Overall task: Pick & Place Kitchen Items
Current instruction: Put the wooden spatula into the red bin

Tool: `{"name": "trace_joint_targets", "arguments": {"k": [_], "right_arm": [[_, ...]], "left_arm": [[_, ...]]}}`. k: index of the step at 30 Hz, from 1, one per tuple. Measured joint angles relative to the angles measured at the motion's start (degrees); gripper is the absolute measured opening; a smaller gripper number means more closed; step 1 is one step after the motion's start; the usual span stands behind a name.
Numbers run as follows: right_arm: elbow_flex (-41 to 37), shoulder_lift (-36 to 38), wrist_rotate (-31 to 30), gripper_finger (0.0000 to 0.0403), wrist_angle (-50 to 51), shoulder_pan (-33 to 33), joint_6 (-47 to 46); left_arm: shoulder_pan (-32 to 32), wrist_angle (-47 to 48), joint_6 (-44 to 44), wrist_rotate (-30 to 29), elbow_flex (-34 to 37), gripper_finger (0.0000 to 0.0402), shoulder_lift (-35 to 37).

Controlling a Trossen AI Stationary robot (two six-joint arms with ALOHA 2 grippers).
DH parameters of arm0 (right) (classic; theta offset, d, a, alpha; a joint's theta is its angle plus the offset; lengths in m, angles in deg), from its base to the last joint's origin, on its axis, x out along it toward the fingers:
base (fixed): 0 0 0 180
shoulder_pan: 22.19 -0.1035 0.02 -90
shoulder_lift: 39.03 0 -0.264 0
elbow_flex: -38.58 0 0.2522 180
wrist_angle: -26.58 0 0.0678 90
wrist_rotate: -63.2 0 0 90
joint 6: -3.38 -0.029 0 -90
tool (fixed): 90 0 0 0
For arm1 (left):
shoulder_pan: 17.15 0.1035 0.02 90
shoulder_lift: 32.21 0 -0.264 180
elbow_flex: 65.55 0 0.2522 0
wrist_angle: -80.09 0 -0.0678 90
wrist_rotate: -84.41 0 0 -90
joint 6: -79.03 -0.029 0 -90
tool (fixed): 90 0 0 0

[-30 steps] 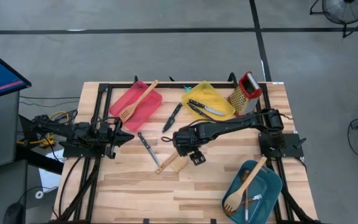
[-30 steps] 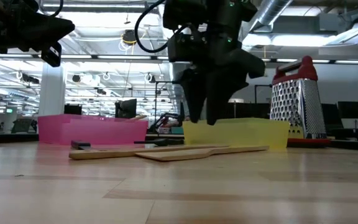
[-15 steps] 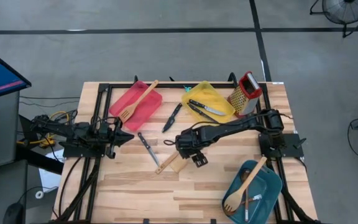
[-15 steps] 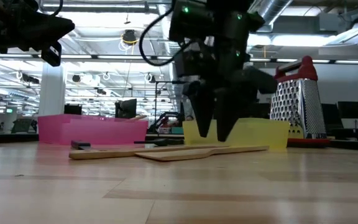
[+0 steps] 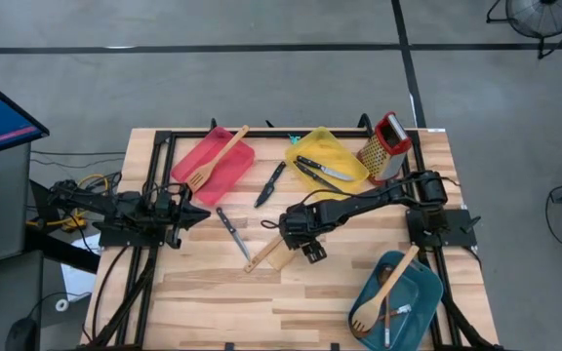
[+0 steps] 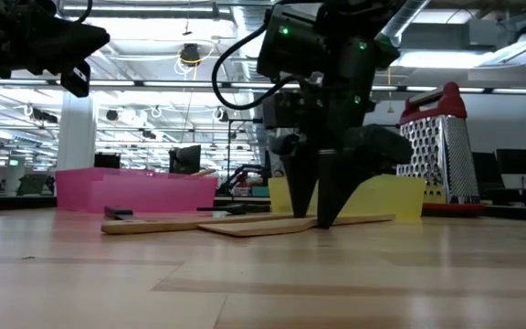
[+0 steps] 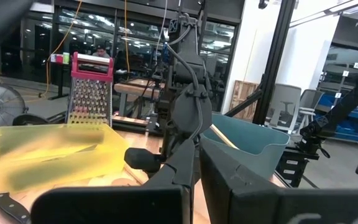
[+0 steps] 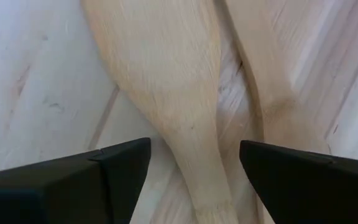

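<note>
Two pale wooden spatulas (image 5: pixel 269 256) lie side by side on the bare table near its middle; they also show in the low view (image 6: pixel 245 224). My right gripper (image 5: pixel 296 237) points down over them, open, its tips down at the table (image 6: pixel 310 217). Its fingers stand on either side of one spatula's neck (image 8: pixel 194 158), and I see no touch. My left gripper (image 5: pixel 191 215) waits at the table's left edge, shut and empty.
A black-handled knife (image 5: pixel 231 232) lies left of the spatulas, another (image 5: pixel 270 182) farther back. The red tray (image 5: pixel 213 164) holds a slotted turner. The yellow tray (image 5: pixel 328 158) holds knives, with the grater (image 5: pixel 385 146) beside it. The teal tray (image 5: pixel 398 292) at the near right holds utensils.
My right gripper has come down from above the spatulas until its fingertips reach the table on either side of one spatula, shifting slightly toward the table's right and near edges. The spatulas have stayed in place.
</note>
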Motion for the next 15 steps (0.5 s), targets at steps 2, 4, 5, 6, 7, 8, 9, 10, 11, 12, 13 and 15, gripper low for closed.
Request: {"name": "trace_joint_targets", "arguments": {"k": [2,4,5,6,7,8,9,10,11,12,13,15], "right_arm": [[-0.1,0.0,0.0,0.0249,0.4,-0.3,-0.8],[-0.1,0.0,-0.1,0.0232,0.5,-0.4,-1.3],[-0.1,0.0,-0.1,0.0222,0.5,-0.4,-1.3],[-0.1,0.0,-0.1,0.0212,0.6,-0.4,-1.3],[-0.1,-0.1,-0.1,0.0201,0.7,-0.4,-1.3],[-0.1,-0.1,0.0,0.0189,0.8,-0.4,-1.5],[-0.1,-0.1,0.0,0.0178,0.9,-0.4,-1.8],[-0.1,-0.1,0.0,0.0167,1.1,-0.5,-2.3],[-0.1,-0.1,0.1,0.0155,1.2,-0.5,-2.7],[-0.1,-0.1,0.2,0.0144,1.3,-0.5,-2.7],[-0.2,-0.1,0.2,0.0134,1.4,-0.5,-2.7],[-0.2,-0.1,0.2,0.0116,1.5,-0.7,-2.7]], "left_arm": [[0.0,0.0,0.0,0.0,0.0,0.0008,0.0],[0.0,-0.1,0.0,0.0,0.0,0.0008,0.0],[0.0,-0.1,0.0,0.0,0.0,0.0008,0.0],[0.0,-0.1,0.0,0.0,0.0,0.0008,0.0],[0.0,-0.1,0.0,0.0,0.0,0.0008,0.0],[0.0,-0.2,0.0,0.0,0.0,0.0008,0.0],[0.0,-0.2,0.0,0.0,0.0,0.0008,0.0],[0.0,-0.2,0.0,0.0,0.0,0.0008,0.0],[0.0,-0.2,0.0,0.0,0.0,0.0008,0.0],[0.0,-0.2,0.0,0.0,0.0,0.0008,0.0],[0.0,-0.2,0.0,0.0,0.0,0.0008,0.0],[0.0,-0.3,0.0,0.0,0.0,0.0008,0.0]]}}
